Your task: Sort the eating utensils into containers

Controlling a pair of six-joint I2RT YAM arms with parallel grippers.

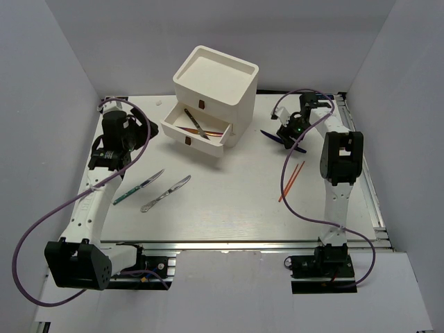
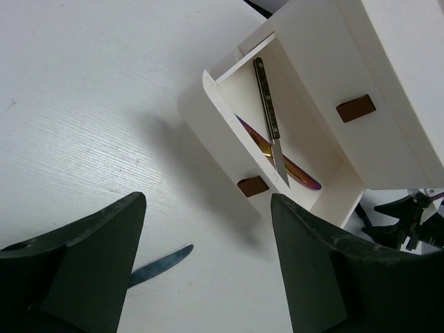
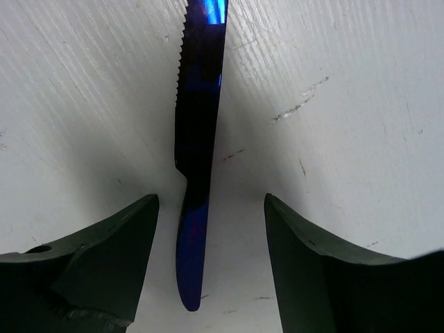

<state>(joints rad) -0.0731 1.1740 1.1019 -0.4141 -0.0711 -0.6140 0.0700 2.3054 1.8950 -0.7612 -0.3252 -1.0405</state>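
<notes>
1. Target item: the blue knife [image 3: 198,139]. It lies flat on the worktop [image 1: 229,208], right of the drawer unit [image 1: 215,83], w/ the serrated blade beyond the fingertips.
2. R tool [image 3: 211,201] is released. Its fingers straddle the handle w/ a gap on each side, and we see no contact. Nothing is gripped.
3. L tool [image 2: 208,201] is also released and empty. It faces the open drawer [image 2: 222,125] but is apart from it. That drawer holds a black-handled knife [image 2: 269,114] and an iridescent piece [image 2: 298,173].
4. Handling (est.): we rate the blue knife as light, rigid, thin metal w/ a glossy finish, hence slippery. It sits low on the worktop, so the fingertips need to reach the surface before closing.
5. Grip pt: we take the handle close to the blade junction, approx. at the balance ctr, closing across the narrow width. We avoid the rounded handle end, where the item would probably tip or swing, and the serrated edge.
6. Not yet sorted, on the worktop: orange chopsticks [image 1: 291,182], teal-handled knife [image 1: 139,187], plain knife [image 1: 166,193].
</notes>
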